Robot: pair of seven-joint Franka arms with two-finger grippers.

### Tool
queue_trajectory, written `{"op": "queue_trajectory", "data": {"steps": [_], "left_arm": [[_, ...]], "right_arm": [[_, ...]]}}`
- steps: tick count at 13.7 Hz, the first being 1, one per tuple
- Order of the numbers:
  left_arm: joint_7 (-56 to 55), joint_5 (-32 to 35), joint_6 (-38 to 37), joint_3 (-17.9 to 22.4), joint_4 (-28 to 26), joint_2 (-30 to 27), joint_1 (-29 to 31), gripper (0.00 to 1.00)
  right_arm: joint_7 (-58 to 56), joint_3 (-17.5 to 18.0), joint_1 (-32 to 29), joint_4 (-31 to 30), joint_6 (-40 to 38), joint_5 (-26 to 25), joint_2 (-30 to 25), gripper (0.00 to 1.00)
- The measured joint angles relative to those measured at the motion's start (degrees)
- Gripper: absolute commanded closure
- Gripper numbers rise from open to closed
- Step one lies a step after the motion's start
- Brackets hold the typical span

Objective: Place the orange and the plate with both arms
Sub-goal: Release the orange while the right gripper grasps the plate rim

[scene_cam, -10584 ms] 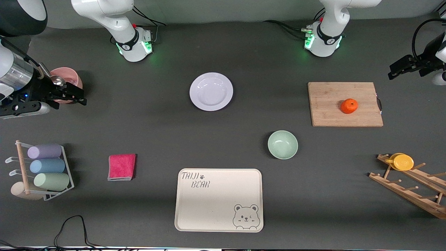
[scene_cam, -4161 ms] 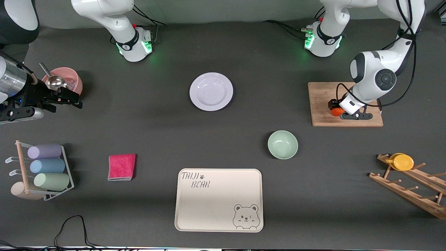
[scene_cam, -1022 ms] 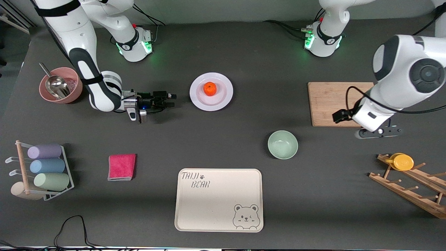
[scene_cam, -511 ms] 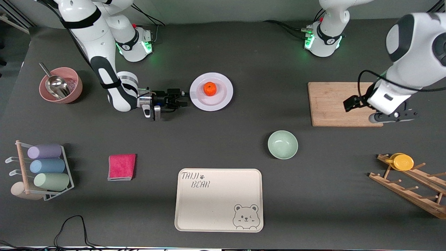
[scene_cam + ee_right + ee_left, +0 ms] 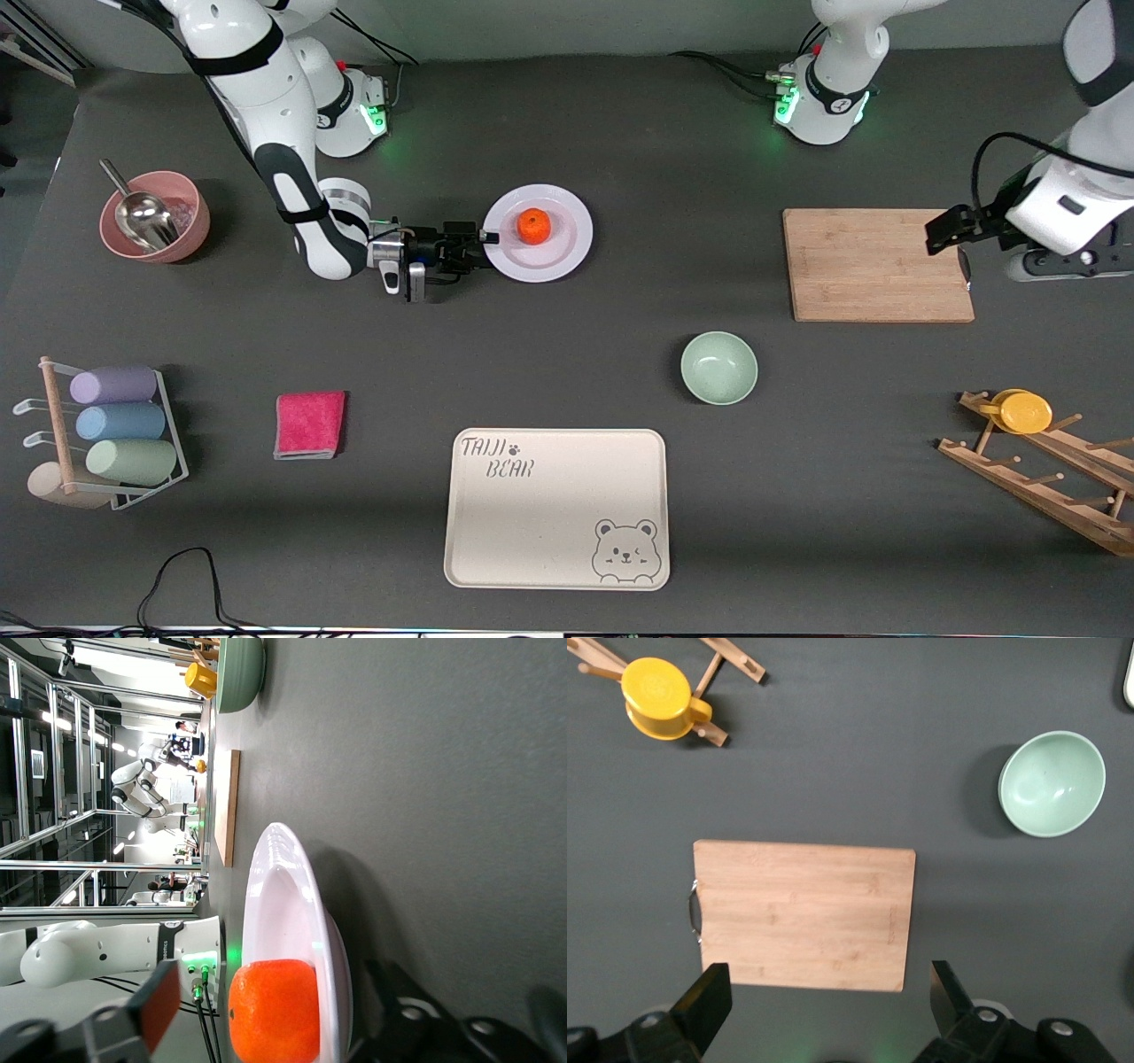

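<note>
The orange (image 5: pixel 533 225) sits on the white plate (image 5: pixel 567 252) in the middle of the table, toward the robots' bases. My right gripper (image 5: pixel 483 241) is low at the plate's rim on the side toward the right arm's end, open, with one finger above the rim and one below. In the right wrist view the orange (image 5: pixel 275 1010) and the plate (image 5: pixel 283 904) lie between the fingers of the right gripper (image 5: pixel 276 997). My left gripper (image 5: pixel 961 239) is open and empty in the air over the end of the wooden cutting board (image 5: pixel 873 264). The left wrist view shows the left gripper (image 5: pixel 828 1010) wide open.
A mint-green bowl (image 5: pixel 718 368) stands nearer the camera than the board. The cream bear tray (image 5: pixel 556 509) lies at the front middle. A yellow cup (image 5: pixel 1023 411) hangs on a wooden rack. A pink bowl with a scoop (image 5: pixel 155 217), a pink cloth (image 5: pixel 309 424) and a cup rack (image 5: pixel 115 425) are toward the right arm's end.
My right gripper has slid toward the plate and now straddles its rim. My left gripper has drawn back from over the board toward the left arm's end of the table.
</note>
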Motion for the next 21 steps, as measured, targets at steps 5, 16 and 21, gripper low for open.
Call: {"op": "queue_trajectory", "data": {"steps": [5, 16, 21], "left_arm": [[1.0, 0.0, -0.7, 0.1, 1.2, 2.5, 0.9, 0.00], [1.1, -0.1, -0.7, 0.0, 1.2, 3.4, 0.9, 0.00], [1.1, -0.2, -0.7, 0.0, 1.2, 3.6, 0.9, 0.00]], "right_arm": [[-4.4, -0.3, 0.2, -0.1, -0.1, 0.7, 1.2, 1.00], [0.5, -0.5, -1.2, 0.9, -1.3, 0.1, 2.3, 1.00], [20.2, -0.8, -5.3, 11.3, -1.7, -5.3, 0.2, 1.00]]}}
